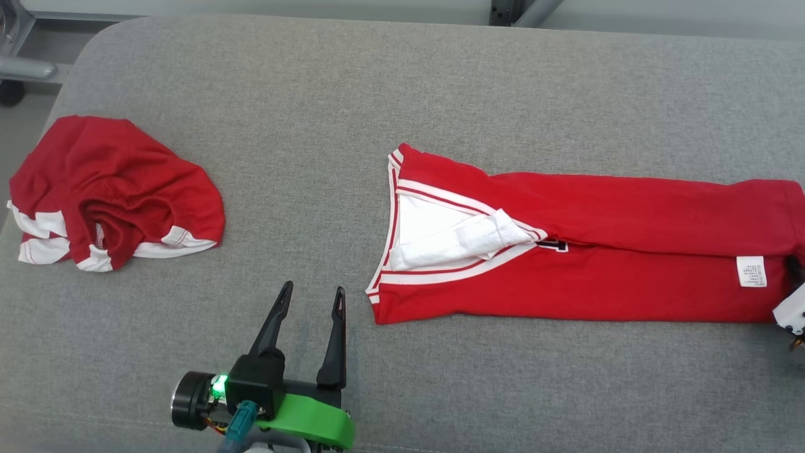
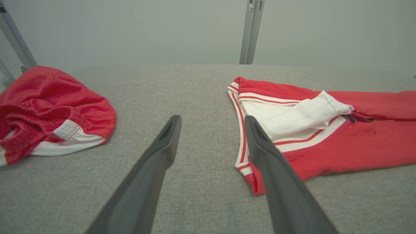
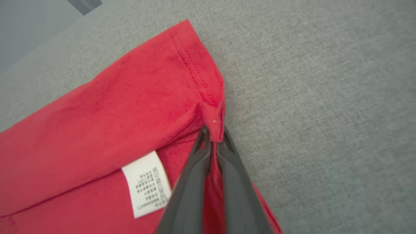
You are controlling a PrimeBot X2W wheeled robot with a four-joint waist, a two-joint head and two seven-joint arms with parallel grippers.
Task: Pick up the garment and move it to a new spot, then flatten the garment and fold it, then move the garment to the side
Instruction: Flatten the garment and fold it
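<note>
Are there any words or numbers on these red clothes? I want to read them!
White care label on the red jersey: rows of tiny print, too small to read.
Dark printed mark on the jersey's front: mostly tucked under the fold, maybe part of a number, cannot be read.
Red shorts: no writing to be seen.
Nothing can be quoted.

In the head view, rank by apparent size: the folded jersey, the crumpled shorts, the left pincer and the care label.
1. folded jersey
2. crumpled shorts
3. left pincer, nearer the camera, so its place is unsure
4. care label
</note>
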